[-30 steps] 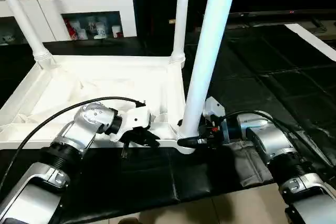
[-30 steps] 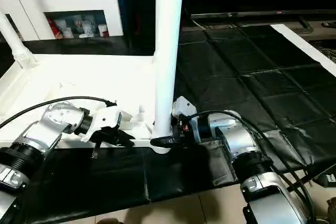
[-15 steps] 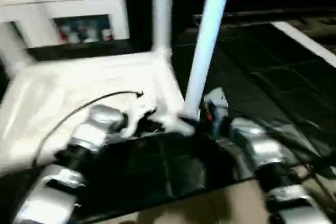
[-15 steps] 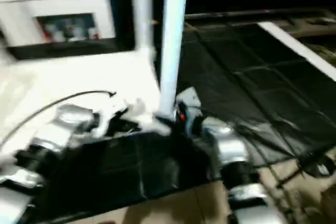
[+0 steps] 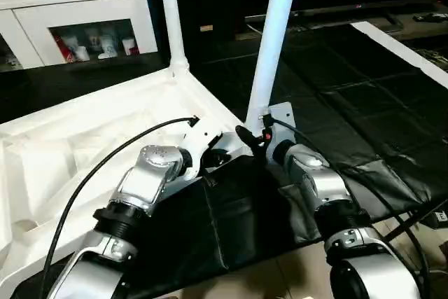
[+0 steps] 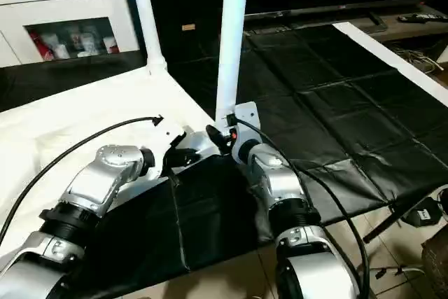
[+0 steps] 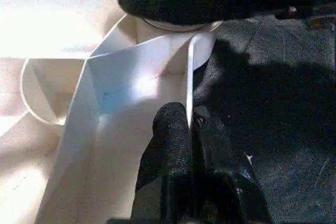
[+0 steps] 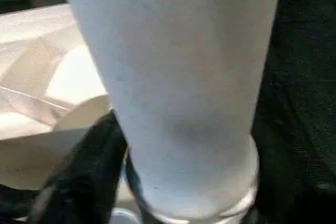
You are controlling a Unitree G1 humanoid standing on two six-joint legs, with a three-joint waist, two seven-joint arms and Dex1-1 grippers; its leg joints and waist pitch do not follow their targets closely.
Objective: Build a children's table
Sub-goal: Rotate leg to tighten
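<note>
From the head camera, the upturned table (image 5: 91, 138) lay across the left half of the frame on the black floor mat (image 5: 364, 103), ribbed underside up. One leg (image 5: 273, 40) rose from its near corner at the centre of the frame, and a second leg (image 5: 170, 19) stood at the far corner, upper left of centre. The left hand (image 5: 210, 161) sat at the table's near rim, just left of the near leg. The right hand (image 5: 253, 138) was at that leg's foot. A white cabinet (image 5: 77, 12) stood in the upper left.

In the left wrist view, the left hand's fingers (image 7: 170, 140) were pressed together on the thin upright wall of the rim (image 7: 188, 85), pinching it just short of the round corner socket (image 7: 178, 24). That wall looked thin; a hard pull might have bent it or let it slip free.

In the right wrist view, one black finger (image 8: 84, 177) lay against the near leg (image 8: 178, 77) just above its collar. The other side of the leg was dark, so I cannot tell whether the right hand was clamped around it.

The likely risk was the leg not being fully seated. If the right hand let go or pushed off-axis, the leg could have tilted out of its socket. If the pinch on the rim slipped, the light table could have slid on the mat.
</note>
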